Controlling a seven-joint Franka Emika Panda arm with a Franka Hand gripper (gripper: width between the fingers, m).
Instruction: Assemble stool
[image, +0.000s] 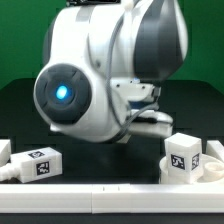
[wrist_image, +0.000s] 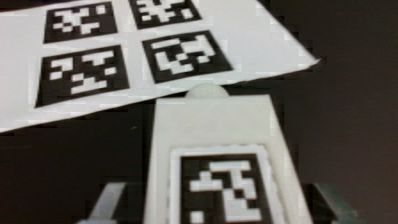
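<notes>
Right, I'm clamping the end effector (wrist_image: 215, 205) on a leg (wrist_image: 217, 130) lying on the table (wrist_image: 347, 120) just beside the marker board (wrist_image: 107, 100). I'm judging this the pick-up; next it's needing a lift that tips it upright.

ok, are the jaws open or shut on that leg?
Shut on the leg: the wrist view shows it sitting between the jaws, one at each side.

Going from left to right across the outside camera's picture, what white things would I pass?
White piece cut off at the edge → first stool leg with a tag → robot's big round body → second stool leg with a tag.
</notes>
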